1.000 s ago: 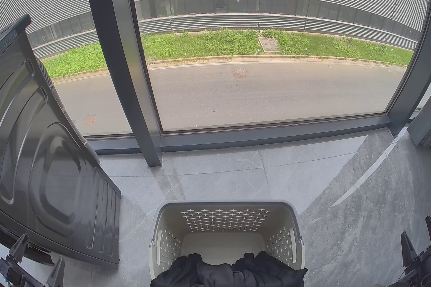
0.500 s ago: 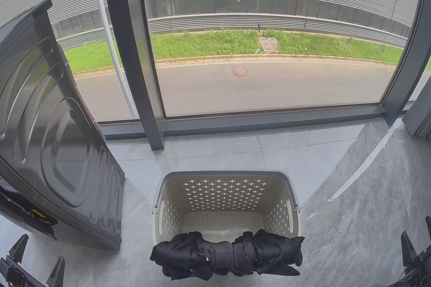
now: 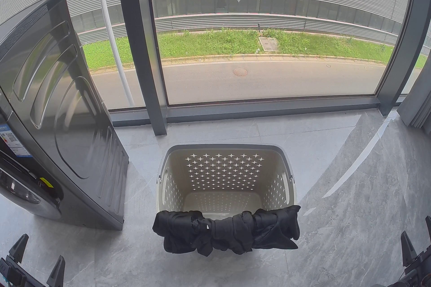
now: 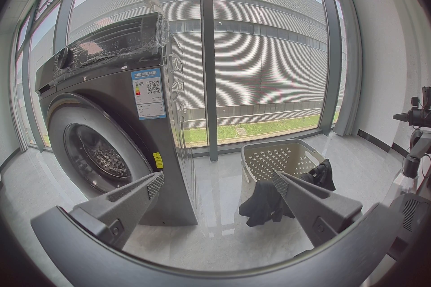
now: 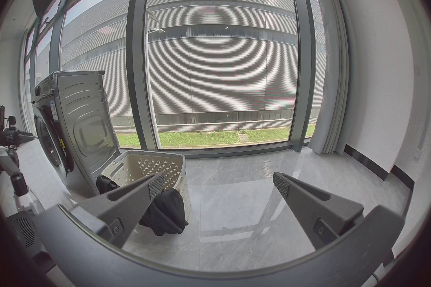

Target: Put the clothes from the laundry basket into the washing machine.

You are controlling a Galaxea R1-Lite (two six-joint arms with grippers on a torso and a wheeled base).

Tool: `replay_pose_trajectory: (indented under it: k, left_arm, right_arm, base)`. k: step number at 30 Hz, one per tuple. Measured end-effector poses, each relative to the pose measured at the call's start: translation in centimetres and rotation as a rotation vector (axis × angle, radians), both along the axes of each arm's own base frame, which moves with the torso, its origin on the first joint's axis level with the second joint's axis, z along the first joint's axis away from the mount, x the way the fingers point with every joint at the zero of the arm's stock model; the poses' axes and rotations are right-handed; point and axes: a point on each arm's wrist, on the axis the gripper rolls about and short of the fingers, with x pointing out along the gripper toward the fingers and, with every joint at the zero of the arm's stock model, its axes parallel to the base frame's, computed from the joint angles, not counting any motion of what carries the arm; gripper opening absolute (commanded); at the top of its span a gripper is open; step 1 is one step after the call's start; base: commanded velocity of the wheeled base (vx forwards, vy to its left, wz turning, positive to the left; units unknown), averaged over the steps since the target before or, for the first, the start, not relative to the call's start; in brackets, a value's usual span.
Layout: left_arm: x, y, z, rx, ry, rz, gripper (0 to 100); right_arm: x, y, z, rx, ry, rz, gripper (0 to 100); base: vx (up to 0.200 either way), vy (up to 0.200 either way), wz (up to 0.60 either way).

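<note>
– Clothes [image 3: 226, 232] first: where are they?
– They are black, and they hang over the edge of the laundry basket [image 3: 224, 167], on the side closest to both claws. Some of the cloth droops down the outside of that edge.
– And where is the basket from the claws?
– It sits on the grey floor [image 3: 359, 193], out in front of them and about in the middle between them. It is well away from both, so no claw touches it.
– How is the left claw [image 3: 39, 256]?
– Its two fingers are spread wide apart. It hangs well above the floor.
– And the right claw [image 3: 417, 241]?
– Wide apart too, and also well above the floor, on the other side of the basket.
– Where is the washing machine [image 3: 58, 122]?
– It is in front of the left claw, a bit to that claw's outer side. Its round front is turned toward the left claw. The basket stands near it, over toward the right claw, with a strip of floor between the two.
– What is past the basket?
– A big window [image 3: 269, 32], farther from the claws than everything else
</note>
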Motion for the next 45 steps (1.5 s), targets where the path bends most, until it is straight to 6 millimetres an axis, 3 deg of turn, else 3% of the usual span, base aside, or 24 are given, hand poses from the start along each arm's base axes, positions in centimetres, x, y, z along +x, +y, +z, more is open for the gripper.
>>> replay_pose_trajectory:
  k: [45]
  left_arm:
    - [0.0,-0.01,0.0,-0.007,0.0,-0.004,100]
  right_arm:
    - [0.0,0.0,0.02,0.0,0.0,-0.001,100]
  base:
    - [0.0,0.196,0.0]
